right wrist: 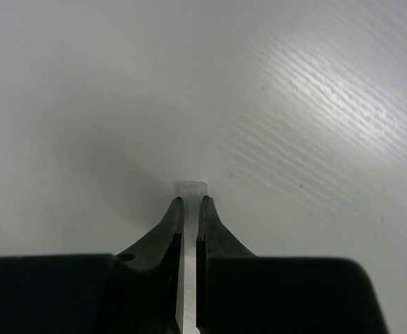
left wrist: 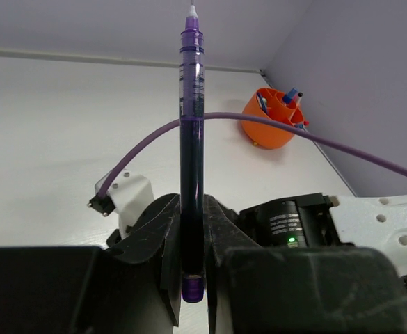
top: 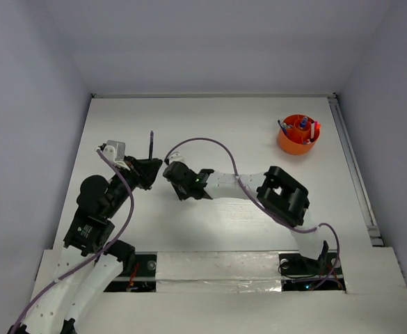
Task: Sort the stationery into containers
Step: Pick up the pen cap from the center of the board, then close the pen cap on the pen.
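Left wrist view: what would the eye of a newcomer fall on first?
A purple pen sticks straight out of the shut left gripper, in the middle of that view. Behind it, at the far right of the table, sits an orange cup, already partly filled. In the right wrist view, the right gripper pinches a small pale piece.

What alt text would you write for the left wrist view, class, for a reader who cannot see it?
The left gripper is shut on a purple pen, whose tip points away over the white table. Farther right stands an orange cup holding stationery.
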